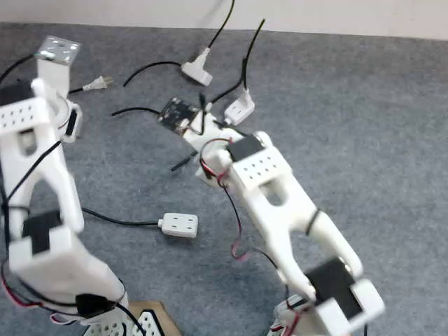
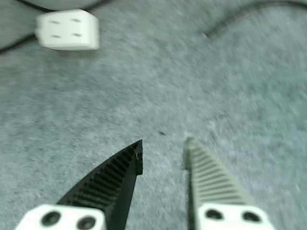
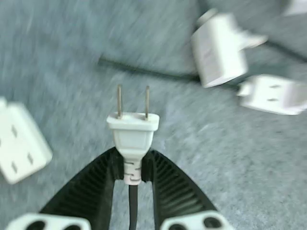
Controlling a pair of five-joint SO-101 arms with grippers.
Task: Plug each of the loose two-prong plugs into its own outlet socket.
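Plug [image 3: 133, 130] pinched by its neck in right claw [image 3: 130, 160], cord trailing back between the black fingers, both prongs bare and pointing away from them. Hangs clear of grey tabletop [image 1: 378, 112], seated in nothing.

Left claw [image 2: 164, 143] spread and empty, poised over bare tabletop, well apart from outlet block [image 2: 67, 29]. Looks to be a different block from the one that lies between the two arms in the high view, slots unfilled.

Second two-prong plug [image 1: 98, 84] loose at the far side, near left arm [image 1: 42, 175], prongs free. White socket block [image 1: 239, 108] farther back, beyond the right arm's wrist, and flat white cord end [image 1: 197, 70] behind it. Cannot tell whether that last piece is socket or plug.

Progress, judged from this: no plug in any socket, so nothing finished. One plug gripped and ready to be carried to a socket, the other yet to be picked up. Leaves every insertion to do, starting with lining the held prongs up with a pair of slots.
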